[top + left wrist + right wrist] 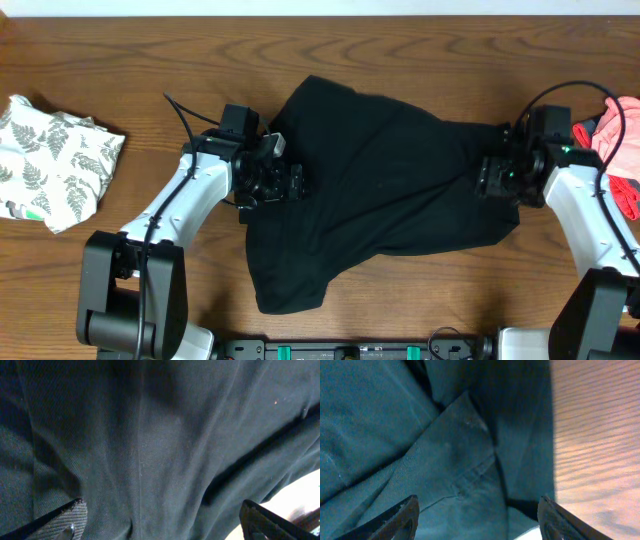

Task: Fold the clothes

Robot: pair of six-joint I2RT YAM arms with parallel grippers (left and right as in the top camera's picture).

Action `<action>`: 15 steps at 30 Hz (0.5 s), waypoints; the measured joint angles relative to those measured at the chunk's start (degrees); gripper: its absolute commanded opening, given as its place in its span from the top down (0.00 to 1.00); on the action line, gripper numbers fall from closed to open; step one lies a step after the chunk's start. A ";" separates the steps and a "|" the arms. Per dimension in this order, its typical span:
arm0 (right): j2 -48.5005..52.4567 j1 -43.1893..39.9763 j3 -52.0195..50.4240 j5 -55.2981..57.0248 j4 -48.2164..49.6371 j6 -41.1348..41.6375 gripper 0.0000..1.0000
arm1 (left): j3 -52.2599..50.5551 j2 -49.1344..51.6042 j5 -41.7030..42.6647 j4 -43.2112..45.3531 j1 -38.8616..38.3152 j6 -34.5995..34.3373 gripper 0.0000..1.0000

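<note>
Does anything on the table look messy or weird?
Yes. The black garment lies spread in a lopsided, creased shape in the middle, not folded. The fern-print cloth sits crumpled at the left edge, and a pink piece is bunched at the right edge. Nothing looks torn or spilled.

I see the black cloth (390,190) is soft and matt, with a fine weave up close. The bench (120,50) is smooth brown wood. The white leafy cloth (55,160) looks soft too.

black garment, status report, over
Left pincer open over black garment, left side. Right pincer open at its right edge. Garment rumpled, not yet folded. Fern-print piece and pink piece lie aside.
</note>
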 measured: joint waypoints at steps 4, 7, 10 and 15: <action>0.00 0.00 -4.72 -2.08 4.35 -0.04 0.27 | 0.00 0.00 -0.02 0.22 0.00 0.00 0.03; 0.00 0.00 -7.50 -3.19 5.70 -0.02 0.27 | 0.00 0.00 -0.02 0.20 0.00 0.00 0.03; 0.00 0.00 -10.01 -3.78 7.13 -0.04 0.29 | 0.00 0.00 -0.02 0.20 0.00 0.00 0.03; 0.00 0.00 -11.89 -4.13 8.13 -0.33 0.49 | 0.00 0.00 -0.02 0.20 0.00 0.00 0.03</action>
